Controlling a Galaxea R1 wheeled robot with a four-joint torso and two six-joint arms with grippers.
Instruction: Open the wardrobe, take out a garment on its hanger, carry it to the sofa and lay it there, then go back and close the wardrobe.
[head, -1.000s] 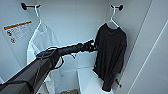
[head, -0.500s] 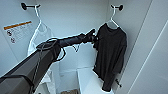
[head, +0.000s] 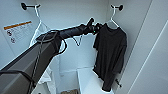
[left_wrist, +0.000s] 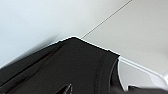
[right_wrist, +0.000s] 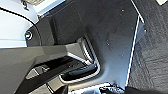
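Wardrobe is open. The black garment is hung on its hanger from the right hook. The left gripper is seen at the collar; it is open.

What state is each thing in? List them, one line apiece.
Wardrobe: open, inside showing.
Black T-shirt: hanging on its hanger, not yet taken out.
Its hanger: hooked on the right black wall hook.
White T-shirt: hanging from the left hook.
Left tool: at the black T-shirt's collar; open.
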